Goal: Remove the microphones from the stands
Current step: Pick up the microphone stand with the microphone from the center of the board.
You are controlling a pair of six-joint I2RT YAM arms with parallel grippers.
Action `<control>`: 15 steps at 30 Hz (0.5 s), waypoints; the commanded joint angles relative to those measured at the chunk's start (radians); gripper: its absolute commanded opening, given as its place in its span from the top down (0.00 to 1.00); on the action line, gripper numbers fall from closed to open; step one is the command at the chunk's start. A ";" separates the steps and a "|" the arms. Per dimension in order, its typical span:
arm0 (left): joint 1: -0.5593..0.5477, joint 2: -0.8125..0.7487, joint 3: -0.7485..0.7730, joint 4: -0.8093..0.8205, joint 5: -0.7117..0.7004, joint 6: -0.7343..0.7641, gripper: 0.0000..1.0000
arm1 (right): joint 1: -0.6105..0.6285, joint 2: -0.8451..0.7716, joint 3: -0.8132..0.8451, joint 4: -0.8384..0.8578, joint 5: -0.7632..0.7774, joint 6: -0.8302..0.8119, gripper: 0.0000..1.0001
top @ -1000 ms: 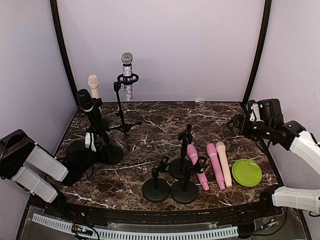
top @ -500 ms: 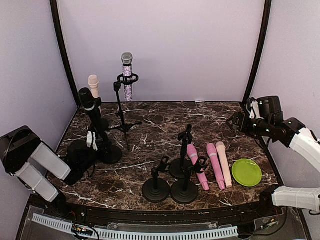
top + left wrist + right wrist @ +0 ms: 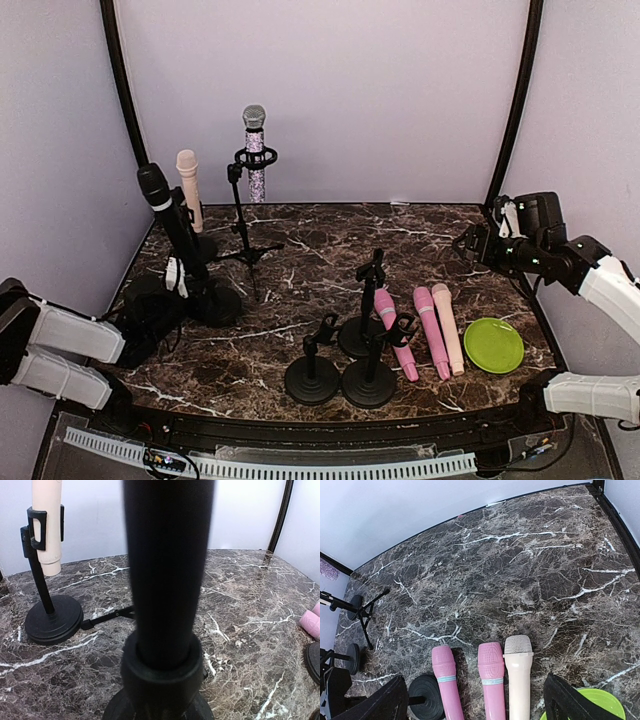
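Tips black microphone (image 3: 170,215) further left than second ago, nudging stand (image 3: 212,300) along; leaves it seated in clip, left side of surface (image 3: 400,240). Clamps left pincer (image 3: 178,278) on handle for pulling free. Holds right pincer (image 3: 463,243) apart, empty, clear of work.

The black microphone (image 3: 165,205) before me is plain matte black, with a white band under its head, and its stand (image 3: 160,680) is black too. Behind it a cream microphone (image 3: 188,185) sits in a black clip, and a glittery lilac-and-silver microphone (image 3: 256,175) has a grey mesh head. My table (image 3: 320,240) is dark brown marble with white veins. On it lie two pink microphones (image 3: 445,680) (image 3: 491,677), a cream one (image 3: 518,680), and a lime-green plate (image 3: 493,345). The walls (image 3: 380,90) are pale lilac.
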 commanded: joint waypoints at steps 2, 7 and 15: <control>0.000 -0.150 0.070 -0.150 0.041 0.016 1.00 | -0.006 -0.003 0.014 0.020 0.002 -0.002 0.05; 0.000 -0.275 0.135 -0.343 0.076 -0.031 1.00 | -0.006 -0.010 0.034 0.004 0.006 -0.007 0.05; 0.000 -0.344 0.292 -0.582 0.182 -0.088 1.00 | -0.006 -0.023 0.097 -0.028 0.013 -0.020 0.05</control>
